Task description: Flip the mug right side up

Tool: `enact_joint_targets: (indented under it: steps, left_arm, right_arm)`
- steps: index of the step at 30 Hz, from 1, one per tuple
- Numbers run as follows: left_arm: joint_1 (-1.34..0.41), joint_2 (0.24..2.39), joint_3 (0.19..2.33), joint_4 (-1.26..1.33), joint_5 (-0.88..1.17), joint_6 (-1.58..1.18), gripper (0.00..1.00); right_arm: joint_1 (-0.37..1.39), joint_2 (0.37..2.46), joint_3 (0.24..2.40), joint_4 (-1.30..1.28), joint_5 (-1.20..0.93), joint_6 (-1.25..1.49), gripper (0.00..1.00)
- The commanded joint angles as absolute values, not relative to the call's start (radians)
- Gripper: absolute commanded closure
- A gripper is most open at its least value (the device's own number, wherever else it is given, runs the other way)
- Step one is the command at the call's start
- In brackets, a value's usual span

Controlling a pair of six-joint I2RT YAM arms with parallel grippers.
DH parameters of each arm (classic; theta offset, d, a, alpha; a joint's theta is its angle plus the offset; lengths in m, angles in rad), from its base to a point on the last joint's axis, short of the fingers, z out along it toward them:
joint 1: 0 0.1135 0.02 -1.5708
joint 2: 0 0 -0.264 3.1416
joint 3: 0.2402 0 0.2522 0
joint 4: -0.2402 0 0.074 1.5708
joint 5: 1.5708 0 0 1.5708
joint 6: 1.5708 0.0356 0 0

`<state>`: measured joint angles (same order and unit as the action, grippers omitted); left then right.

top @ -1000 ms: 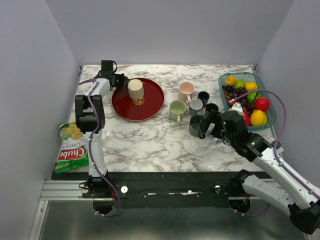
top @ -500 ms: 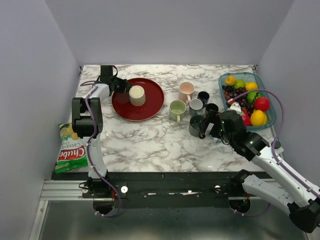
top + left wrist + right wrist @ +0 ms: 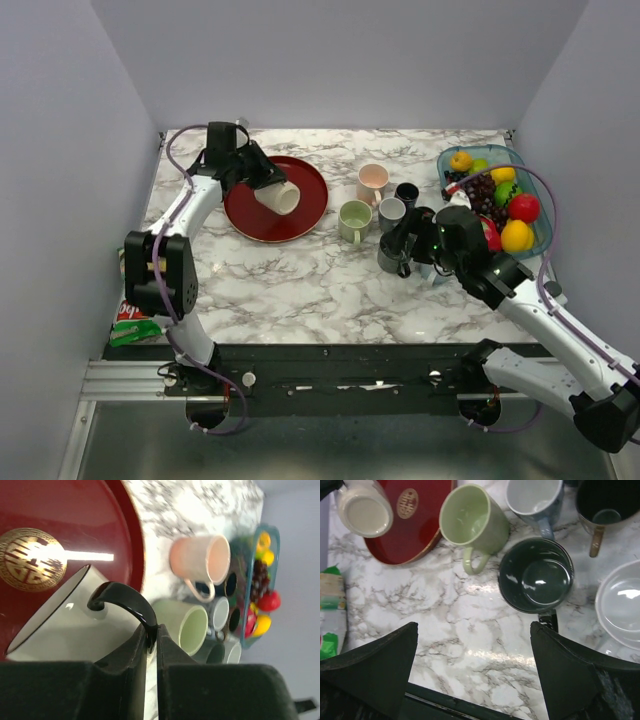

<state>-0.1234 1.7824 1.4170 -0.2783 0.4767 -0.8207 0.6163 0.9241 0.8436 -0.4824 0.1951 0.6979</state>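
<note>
mug tipped halfway over the tray

a second ago the cream mug stood bottom-up on the red tray. now my left gripper, clamped on the black handle, has rolled it onto its side over the tray. the mouth points toward the tray's gold emblem and the base is turned toward the right arm. i cannot tell whether the rim clears the tray. i judge the flip about half done: more of the same wrist roll should bring the mouth up, and then i can set the mug down. my hold is only on the thin handle, so the mug could swing. my right gripper hangs with fingers wide apart over the dark mug, holding nothing.
</note>
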Motion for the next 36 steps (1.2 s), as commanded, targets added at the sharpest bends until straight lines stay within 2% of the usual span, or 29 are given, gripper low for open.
enact_joint_targets:
  steps: [1, 8, 15, 19, 23, 26, 28, 32, 36]
  left_arm:
    - [-0.196, 1.577, 1.376, -0.305, 0.600, -0.571, 1.00]
    - [-0.299, 1.367, 1.310, -0.336, 0.808, -0.402, 1.00]
    - [-0.428, 1.175, 1.204, -0.325, 0.992, -0.139, 1.00]
    - [-0.459, 1.054, 1.114, -0.311, 1.141, -0.049, 1.00]
    - [-0.488, 1.031, 1.143, -0.412, 1.195, 0.033, 1.00]
    - [-0.558, 1.054, 1.196, -0.520, 1.154, 0.113, 1.00]
    - [-0.603, 1.063, 1.210, -0.537, 1.034, 0.118, 1.00]
    - [-0.704, 1.100, 1.224, -0.514, 0.745, 0.049, 1.00]
    - [-0.779, 1.121, 1.230, -0.489, 0.537, 0.020, 1.00]
  right_arm:
    - [0.621, 0.959, 0.920, -0.410, 0.091, 0.669, 0.01]
    - [0.621, 1.028, 1.005, -0.362, -0.032, 0.600, 0.01]
    - [0.623, 0.976, 1.058, -0.341, -0.058, 0.581, 0.04]
    - [0.621, 0.928, 1.109, -0.382, -0.112, 0.577, 0.05]
    - [0.621, 0.959, 1.213, -0.494, -0.237, 0.595, 0.08]
    - [0.621, 1.034, 1.296, -0.535, -0.375, 0.600, 0.18]
    - [0.623, 1.058, 1.313, -0.563, -0.397, 0.614, 0.21]
    - [0.624, 1.063, 1.298, -0.580, -0.373, 0.629, 0.22]
    - [0.630, 1.060, 1.263, -0.586, -0.350, 0.627, 0.12]
